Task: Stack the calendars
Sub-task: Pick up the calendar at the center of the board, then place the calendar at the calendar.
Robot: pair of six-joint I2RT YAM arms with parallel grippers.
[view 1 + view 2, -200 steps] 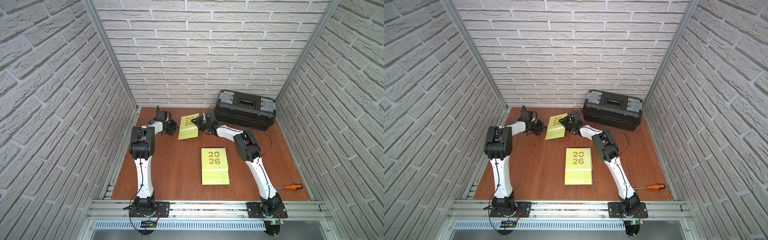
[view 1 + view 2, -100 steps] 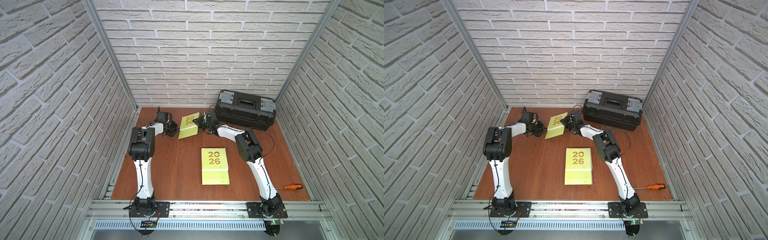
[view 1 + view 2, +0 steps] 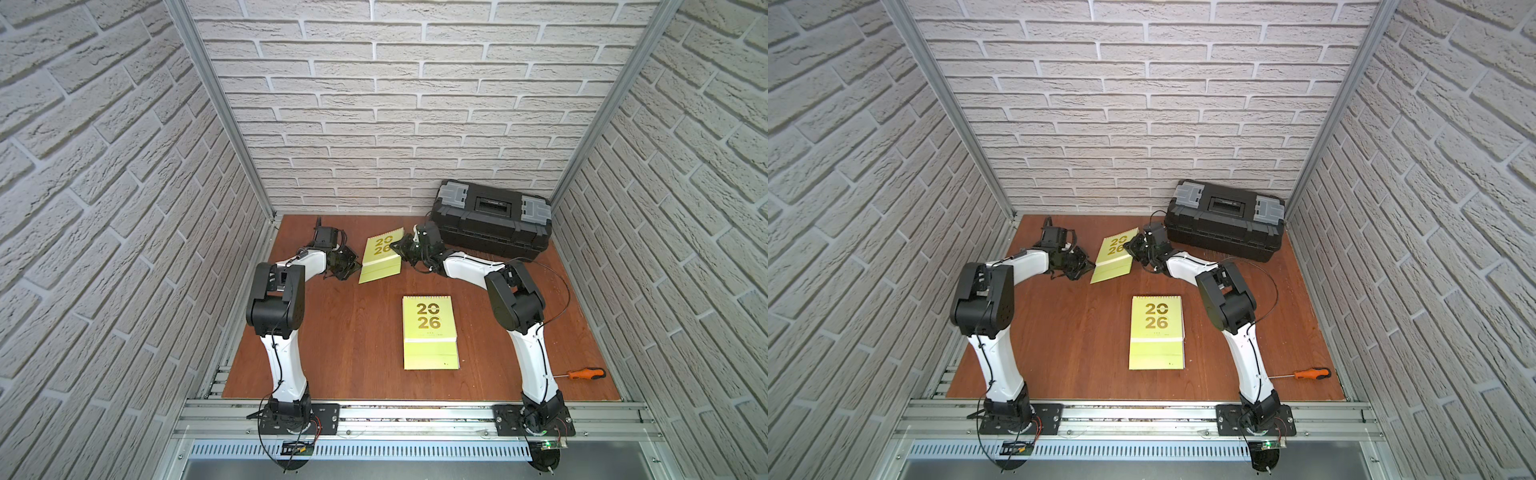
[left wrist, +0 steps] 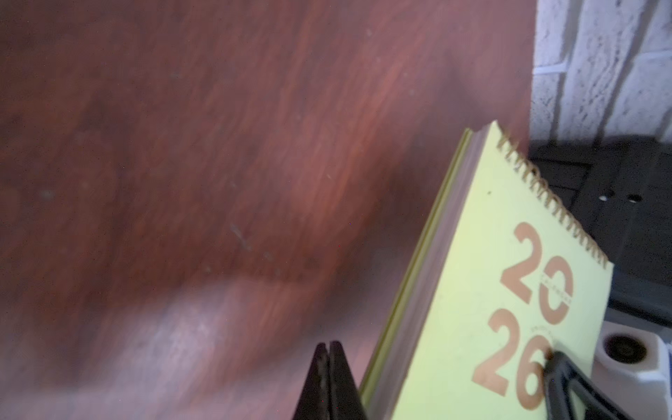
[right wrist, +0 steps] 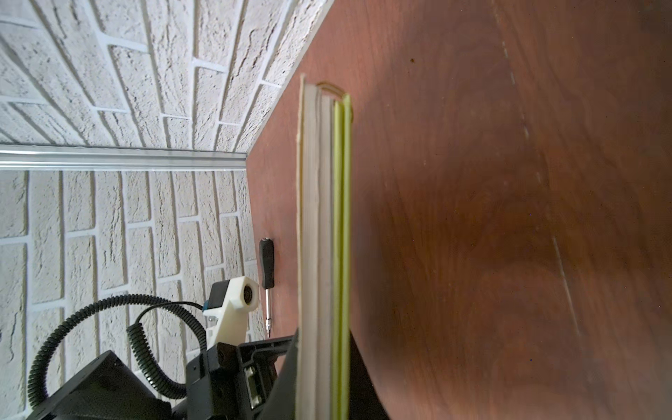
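Two lime-green calendars with gold "2026" show in both top views. The far calendar (image 3: 380, 255) (image 3: 1115, 259) sits tilted near the back, between the two grippers. My right gripper (image 3: 402, 248) (image 3: 1134, 248) is shut on its right edge. In the right wrist view this calendar (image 5: 323, 218) appears edge-on between the jaws of the right gripper (image 5: 323, 336). My left gripper (image 3: 347, 267) (image 3: 1082, 269) is shut and empty, just off the calendar's left edge (image 4: 472, 309); its tips (image 4: 329, 345) are pressed together. The near calendar (image 3: 430, 332) (image 3: 1156, 332) lies flat mid-table.
A black toolbox (image 3: 492, 218) (image 3: 1225, 224) with grey latches stands at the back right, close behind the right gripper. An orange screwdriver (image 3: 584, 374) (image 3: 1310, 373) lies near the front right. A black-handled screwdriver (image 5: 266, 269) lies by the left wall. Brick walls enclose three sides.
The right gripper has closed on the far calendar's right edge, and the calendar has tipped and shifted a little. The left arm has also moved a little.
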